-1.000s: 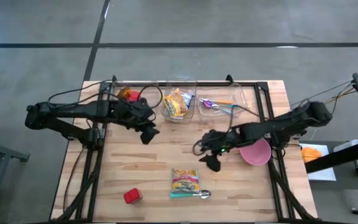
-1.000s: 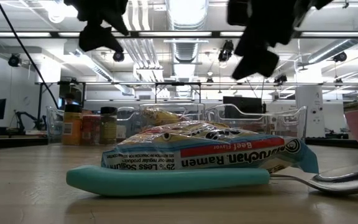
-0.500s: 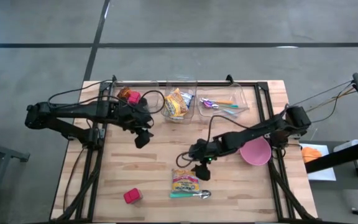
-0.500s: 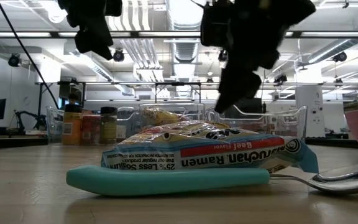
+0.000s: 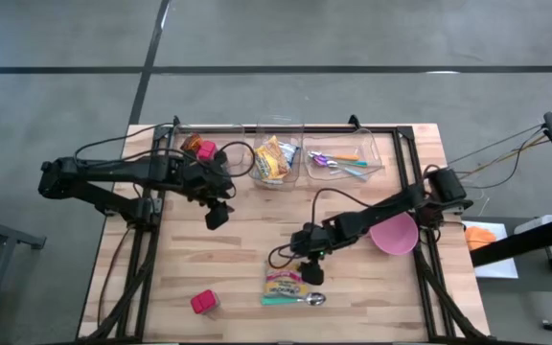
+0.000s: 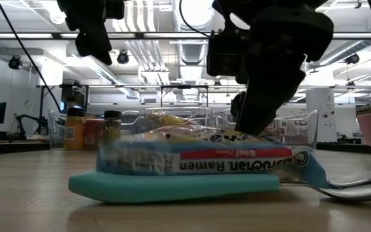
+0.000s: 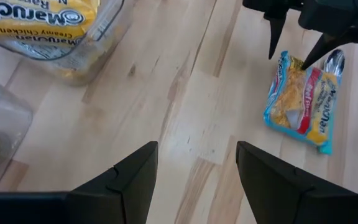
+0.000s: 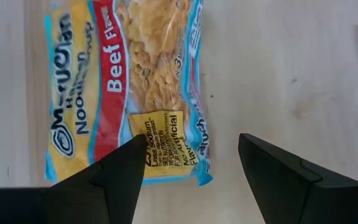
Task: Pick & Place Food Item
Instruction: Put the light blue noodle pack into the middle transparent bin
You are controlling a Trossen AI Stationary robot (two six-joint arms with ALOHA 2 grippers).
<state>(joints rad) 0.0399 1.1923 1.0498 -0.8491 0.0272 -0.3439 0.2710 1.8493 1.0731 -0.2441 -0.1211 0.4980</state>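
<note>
Standing open with nothing between its dark fingers, the right gripper (image 8: 188, 162) hangs just over the end of the beef ramen packet (image 5: 285, 283), one finger (image 8: 114, 171) above the packet's edge, the other above bare wood. The packet is flat and rectangular, of shiny crinkled plastic in yellow, red and blue. It lies on the pale wooden table (image 5: 238, 259) near the front edge, just behind the teal handle of a metal spoon (image 5: 295, 300). The right arm stretches low across the table from the right side, past a pink bowl (image 5: 394, 234). The left gripper (image 5: 218, 213) is also open and empty, raised over the table near the clear plastic containers (image 5: 278, 159) at the back.
</note>
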